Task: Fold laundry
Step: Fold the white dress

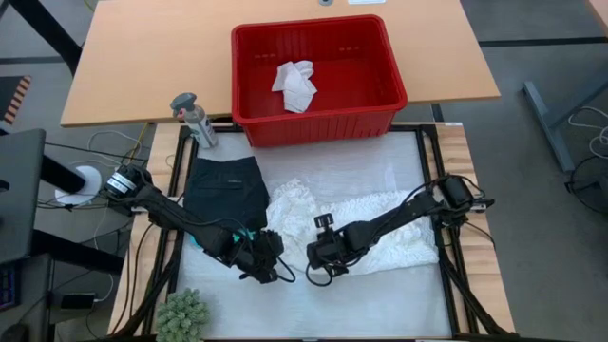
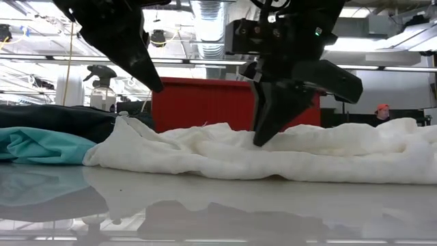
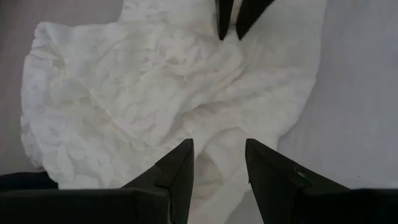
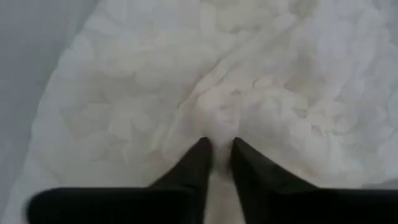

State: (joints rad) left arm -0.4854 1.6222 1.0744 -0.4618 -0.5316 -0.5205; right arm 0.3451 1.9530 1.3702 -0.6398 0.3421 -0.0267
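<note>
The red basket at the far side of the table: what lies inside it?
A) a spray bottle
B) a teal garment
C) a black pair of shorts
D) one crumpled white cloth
D: in the high view the red basket holds only one crumpled white cloth; the black shorts lie on the table outside it.

A light wooden desk (image 1: 285, 66) fills the upper part of the high view, with grey floor (image 1: 551, 171) showing to its right and along the upper left edge. In the lower half lies a white work surface (image 1: 332, 285) in a dark frame. In the low view, the top of the frame shows ceiling ducts (image 2: 205, 14) and bright strip lights (image 2: 410, 42); at far right, a person in a red cap (image 2: 382, 109) appears small in the background.
</note>
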